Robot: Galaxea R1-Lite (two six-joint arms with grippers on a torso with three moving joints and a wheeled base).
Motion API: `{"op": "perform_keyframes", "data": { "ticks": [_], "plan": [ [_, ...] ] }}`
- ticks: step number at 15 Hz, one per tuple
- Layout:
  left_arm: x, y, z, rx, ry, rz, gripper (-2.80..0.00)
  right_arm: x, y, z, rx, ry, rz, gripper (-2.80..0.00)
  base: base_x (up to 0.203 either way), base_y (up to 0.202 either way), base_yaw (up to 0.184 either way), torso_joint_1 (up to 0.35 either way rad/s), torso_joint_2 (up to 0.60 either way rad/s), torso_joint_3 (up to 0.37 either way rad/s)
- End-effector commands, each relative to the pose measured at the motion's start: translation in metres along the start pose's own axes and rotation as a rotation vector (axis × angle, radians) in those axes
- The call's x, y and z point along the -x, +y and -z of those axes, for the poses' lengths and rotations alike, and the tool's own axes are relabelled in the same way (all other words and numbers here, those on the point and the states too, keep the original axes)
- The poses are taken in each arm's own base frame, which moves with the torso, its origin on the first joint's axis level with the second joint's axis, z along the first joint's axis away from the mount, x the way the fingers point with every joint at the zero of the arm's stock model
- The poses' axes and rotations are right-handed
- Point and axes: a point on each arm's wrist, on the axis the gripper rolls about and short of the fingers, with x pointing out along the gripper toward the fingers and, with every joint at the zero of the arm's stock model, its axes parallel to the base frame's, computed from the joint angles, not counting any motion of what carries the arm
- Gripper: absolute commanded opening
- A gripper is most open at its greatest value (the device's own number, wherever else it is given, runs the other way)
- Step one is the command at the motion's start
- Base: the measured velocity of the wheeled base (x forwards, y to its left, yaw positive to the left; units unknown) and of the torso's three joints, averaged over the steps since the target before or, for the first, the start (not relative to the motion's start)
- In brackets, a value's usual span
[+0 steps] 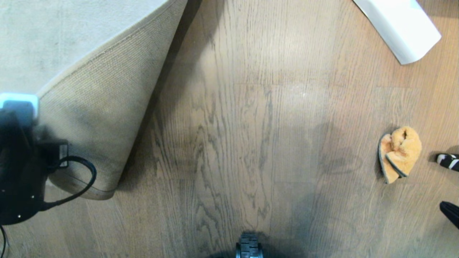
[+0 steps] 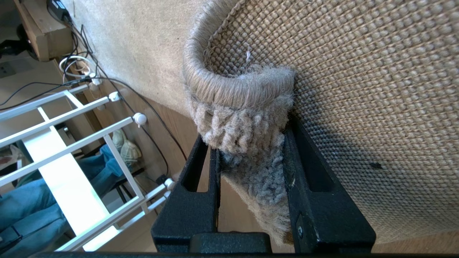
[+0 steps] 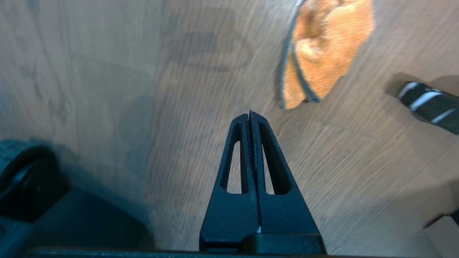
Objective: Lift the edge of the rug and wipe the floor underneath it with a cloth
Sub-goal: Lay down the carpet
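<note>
The rug edge [image 1: 93, 118] is folded up and back at the left, showing its tan woven backing. My left gripper [image 2: 249, 139] is shut on the rug's bound corner [image 2: 244, 118]; the pale pile fills the space between the black fingers [image 2: 304, 172]. In the head view the left arm [image 1: 18, 161] covers that grip. The bare wood-grain floor [image 1: 251, 125] lies beside the fold. The orange cloth [image 1: 400, 154] lies crumpled on the floor at the right. My right gripper [image 3: 250, 114] is shut and empty, hovering above the floor a little short of the cloth [image 3: 322, 53].
A white rolled paper sheet [image 1: 398, 25] lies at the far right. A black-and-white striped object [image 1: 448, 161] pokes in just right of the cloth. The base's wheel [image 1: 249, 247] shows at the near edge. A white rack [image 2: 71, 150] and cables stand beyond the rug.
</note>
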Motion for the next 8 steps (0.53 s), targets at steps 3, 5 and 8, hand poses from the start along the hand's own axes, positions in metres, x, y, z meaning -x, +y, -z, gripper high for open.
{"op": "perform_keyframes", "data": {
  "ticks": [3,5,8],
  "plan": [
    [-0.001,0.001,0.004,-0.006,0.010,-0.015,-2.80,0.003,0.004,0.004,0.002,0.023,-0.039,-2.80,0.000,0.000,0.000,0.000,0.00,0.000],
    [-0.003,0.002,0.005,-0.008,0.015,-0.024,-2.80,0.008,0.006,0.006,-0.003,0.022,-0.061,-2.80,0.000,0.000,0.000,0.000,0.00,0.000],
    [-0.003,0.004,0.004,-0.004,0.014,-0.028,-2.80,0.016,0.010,0.011,-0.007,0.032,-0.115,-2.80,0.000,0.000,0.000,0.000,0.00,0.000]
  ]
}}
